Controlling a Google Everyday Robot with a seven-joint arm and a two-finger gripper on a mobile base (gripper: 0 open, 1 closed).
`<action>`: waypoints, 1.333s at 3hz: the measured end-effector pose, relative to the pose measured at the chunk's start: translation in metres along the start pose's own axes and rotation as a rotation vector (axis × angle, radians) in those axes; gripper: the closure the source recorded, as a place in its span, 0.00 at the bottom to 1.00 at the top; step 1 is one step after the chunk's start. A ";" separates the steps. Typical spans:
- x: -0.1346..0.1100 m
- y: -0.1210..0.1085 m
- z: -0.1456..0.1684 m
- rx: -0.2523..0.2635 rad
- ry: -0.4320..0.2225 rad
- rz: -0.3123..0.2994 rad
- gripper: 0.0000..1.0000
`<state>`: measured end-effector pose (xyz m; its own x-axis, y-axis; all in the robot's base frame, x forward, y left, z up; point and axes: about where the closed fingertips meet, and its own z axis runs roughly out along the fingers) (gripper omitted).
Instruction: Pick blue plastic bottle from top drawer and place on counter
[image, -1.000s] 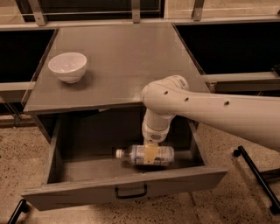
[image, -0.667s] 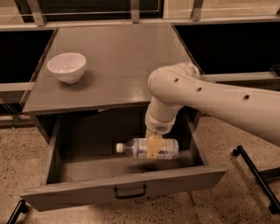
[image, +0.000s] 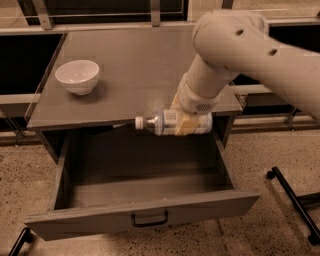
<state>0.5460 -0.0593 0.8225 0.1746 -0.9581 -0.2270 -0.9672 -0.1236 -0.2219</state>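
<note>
Gripper (image: 187, 124) is clamped across bottle (image: 161, 123), nearer its base. Bottle is horizontal and held in air, cap pointing away from gripper to view-left. Drawer (image: 140, 212) is open right below gripper; nothing else seen in it. Surface (image: 135, 60) lies just beyond gripper, front edge abt level w/ bottle. Bowl (image: 77, 76) sits on surface, well apart from gripper, out past bottle's cap end.

Risks, as I judge them:
- **Edge hit:** bottle looks no higher than surface edge. Going fwd w/o more height could knock it on the edge, twisting it in the grip or dropping it into drawer.
- **Slip:** grip is off-centre on smooth round plastic, so bottle may pivot or slip.
- **Rolling:** let go lying down, bottle could roll. If it rolls toward front edge, it falls off.
- **Bowl:** prob. far enough away, but cap end points that way.
</note>
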 end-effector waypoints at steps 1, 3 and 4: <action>-0.008 -0.037 -0.051 0.070 0.027 -0.075 1.00; -0.011 -0.108 -0.055 -0.045 0.110 -0.031 1.00; -0.013 -0.156 -0.017 -0.103 0.079 0.151 0.98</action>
<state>0.6909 -0.0316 0.8762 0.0144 -0.9846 -0.1740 -0.9958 0.0016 -0.0916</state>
